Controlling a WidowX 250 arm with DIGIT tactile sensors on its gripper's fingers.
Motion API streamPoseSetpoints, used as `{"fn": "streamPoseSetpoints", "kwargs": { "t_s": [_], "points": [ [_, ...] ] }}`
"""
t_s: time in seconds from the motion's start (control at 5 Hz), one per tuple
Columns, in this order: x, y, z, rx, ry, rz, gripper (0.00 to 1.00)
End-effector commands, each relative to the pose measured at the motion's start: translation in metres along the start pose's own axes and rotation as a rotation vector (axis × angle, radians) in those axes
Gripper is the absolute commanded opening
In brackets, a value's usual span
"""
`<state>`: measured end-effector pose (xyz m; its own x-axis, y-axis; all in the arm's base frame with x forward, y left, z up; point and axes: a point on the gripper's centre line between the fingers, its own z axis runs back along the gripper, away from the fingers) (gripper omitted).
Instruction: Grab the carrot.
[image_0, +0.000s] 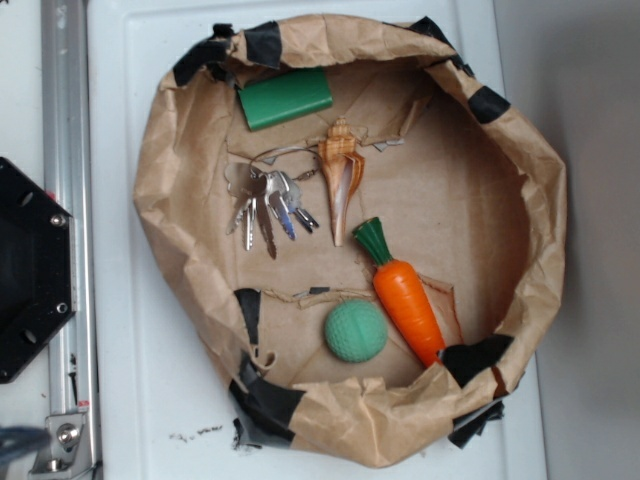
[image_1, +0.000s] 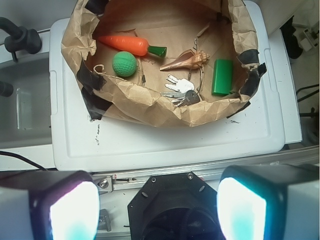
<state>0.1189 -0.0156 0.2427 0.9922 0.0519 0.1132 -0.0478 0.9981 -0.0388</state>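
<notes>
The orange carrot with a dark green top lies inside the brown paper bowl, at its lower right, tip toward the rim. In the wrist view the carrot lies at the bowl's far left, beside the green ball. My gripper is open and empty, its two fingers wide apart at the bottom of the wrist view. It hovers over the black robot base, well short of the bowl. The gripper does not show in the exterior view.
In the bowl also lie a green dimpled ball, a tan seashell, a bunch of keys and a green block. The bowl stands on a white lid. A metal rail and the black base are at the left.
</notes>
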Motion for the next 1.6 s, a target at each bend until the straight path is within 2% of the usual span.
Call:
{"fn": "streamPoseSetpoints", "kwargs": {
  "t_s": [0.0, 0.2, 0.4, 0.6, 0.8, 1.0, 1.2, 1.4],
  "points": [
    [0.000, 0.000, 0.000, 0.000, 0.000, 0.000, 1.00],
    [0.046, -0.001, -0.034, -0.026, -0.059, -0.165, 1.00],
    [0.096, -0.006, -0.056, -0.093, -0.150, -0.260, 1.00],
    [0.133, -0.007, -0.091, -0.124, -0.178, -0.363, 1.00],
    [0.155, -0.006, -0.136, -0.111, -0.131, -0.367, 1.00],
    [0.158, -0.016, -0.161, -0.125, -0.108, -0.419, 1.00],
    [0.150, -0.029, -0.176, -0.170, -0.083, -0.472, 1.00],
    [0.137, -0.053, -0.193, -0.147, -0.046, -0.544, 1.00]
  ]
}}
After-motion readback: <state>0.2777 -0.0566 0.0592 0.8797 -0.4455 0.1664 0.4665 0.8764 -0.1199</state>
